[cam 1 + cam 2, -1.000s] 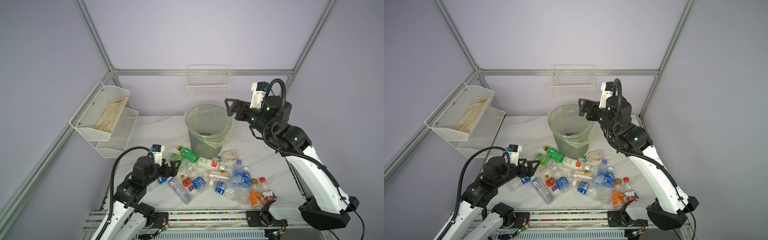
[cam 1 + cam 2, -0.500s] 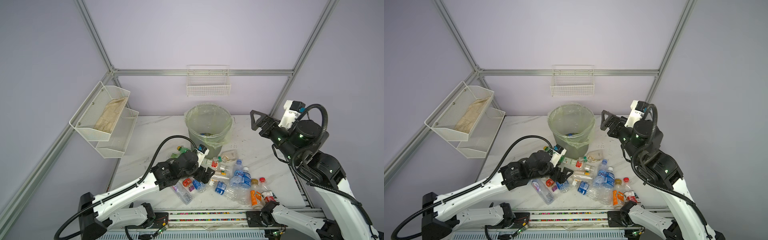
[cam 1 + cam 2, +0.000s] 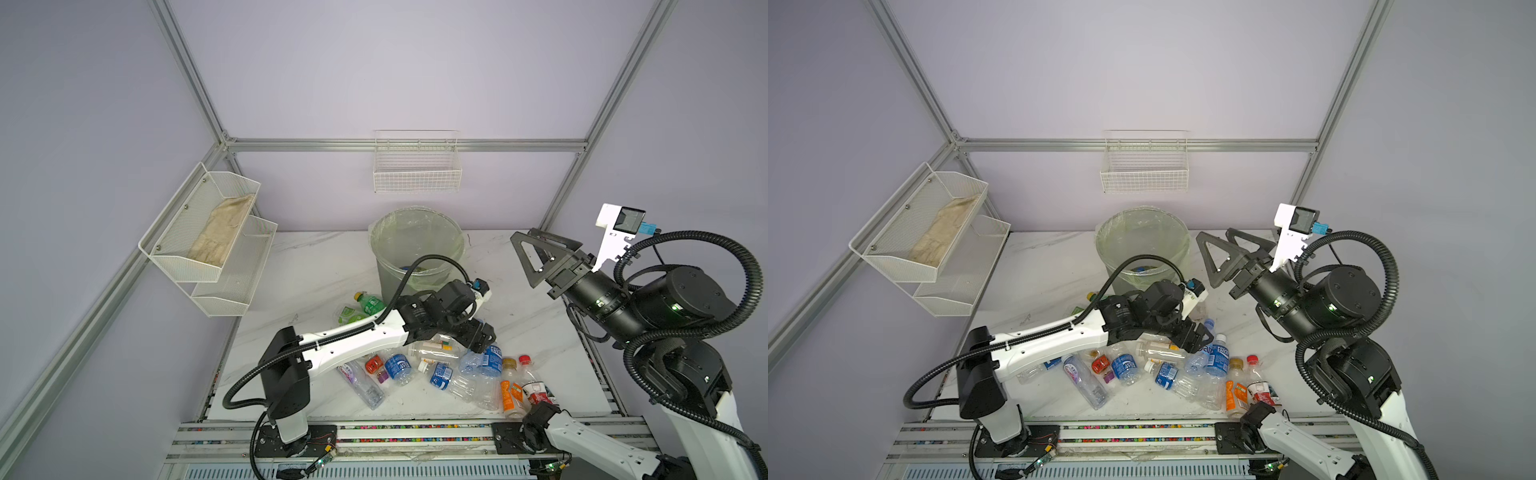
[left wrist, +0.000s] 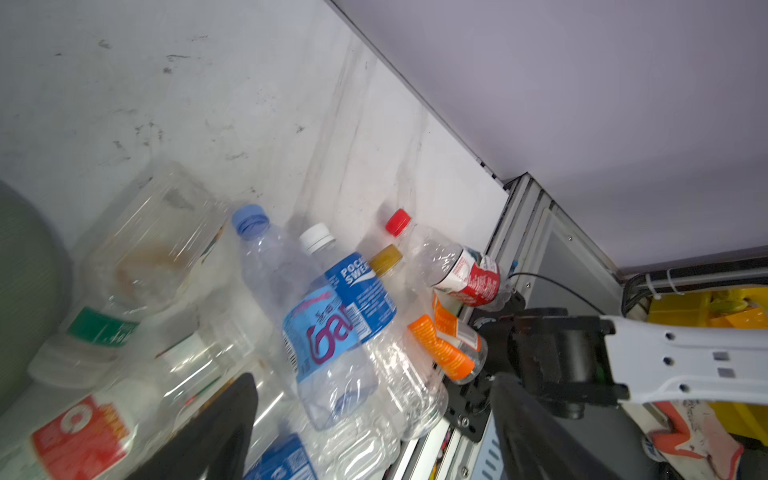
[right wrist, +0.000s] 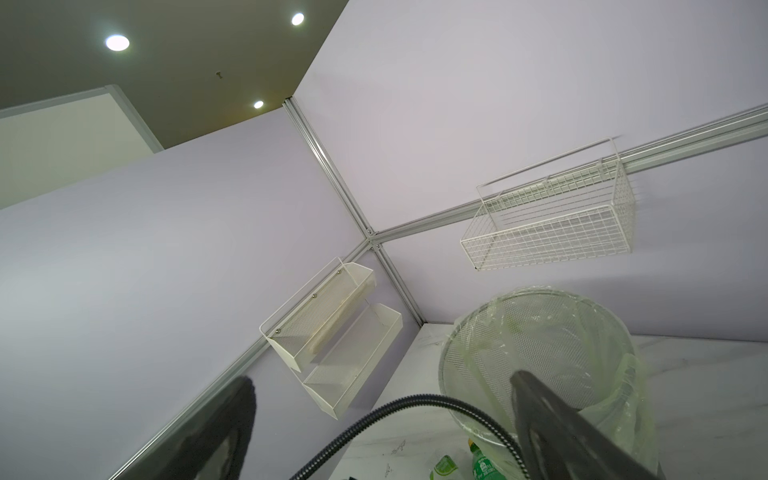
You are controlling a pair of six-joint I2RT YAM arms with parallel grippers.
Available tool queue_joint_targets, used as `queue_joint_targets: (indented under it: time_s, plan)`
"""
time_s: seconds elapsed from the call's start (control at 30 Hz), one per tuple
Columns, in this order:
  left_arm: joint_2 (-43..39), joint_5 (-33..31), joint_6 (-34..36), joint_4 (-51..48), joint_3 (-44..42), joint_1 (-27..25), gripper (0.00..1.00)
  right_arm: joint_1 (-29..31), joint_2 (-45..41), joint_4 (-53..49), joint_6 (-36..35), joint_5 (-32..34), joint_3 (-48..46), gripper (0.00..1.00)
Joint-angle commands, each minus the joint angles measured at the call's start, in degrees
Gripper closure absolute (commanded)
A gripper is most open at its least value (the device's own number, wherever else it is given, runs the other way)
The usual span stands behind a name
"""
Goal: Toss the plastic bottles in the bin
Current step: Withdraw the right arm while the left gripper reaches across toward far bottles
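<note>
"Moving well above the plastic bottles [image 3: 436, 370], the left gripper [image 3: 481, 338] has its fingers [image 4: 232, 415] spread wide with nothing clamped. What worries you?"

"Two bottles lie touching, side by side, between them: the light-blue-labelled bottle [image 4: 328, 345] and the dark-blue-labelled bottle [image 4: 361, 286]. If the jaws close there, I reckon they catch both, or squeeze thin plastic that squirts out sideways."

"And the rest of the heap?"

"It lies on the table [image 3: 316, 266], in front of the bin [image 3: 390, 274], and none of it is held. The orange-labelled bottle [image 3: 509, 395] sits right by the front edge, so a nudge from the fingers could roll it off."

"The right gripper [image 3: 530, 253]?"

"Empty, jaws wide, held up in the air just beside the bin. A carry from the left might meet it there. The left arm's black hose [image 3: 432, 257] also arcs in front of the bin, so a swing could catch on it."
</note>
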Motion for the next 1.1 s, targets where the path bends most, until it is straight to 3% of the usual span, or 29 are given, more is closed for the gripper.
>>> queue_joint_targets:
  time_s: [0.0,0.2,0.4,0.7,1.07]
  plan:
    - [6.19,6.18,-1.54,-2.08,11.76,-1.66,0.11,-0.10,0.58,-0.29,2.08,-0.44,2.46,0.03]
    - [18.44,9.48,-2.87,-4.79,22.53,-4.42,0.08,-0.06,0.21,0.96,4.16,-2.08,1.93,0.03]
    - [26.28,7.98,-2.19,-11.98,32.73,-7.46,0.08,-0.10,0.30,0.66,4.51,-2.50,1.33,0.03]
    - [26.23,1.13,-4.03,-16.82,29.75,-9.48,0.09,-0.10,-1.37,-0.58,4.47,1.04,-1.05,0.03]
    - [27.89,0.63,-5.07,-17.87,30.57,-10.28,0.18,-0.08,-2.29,-1.49,4.82,3.53,-2.27,0.03]
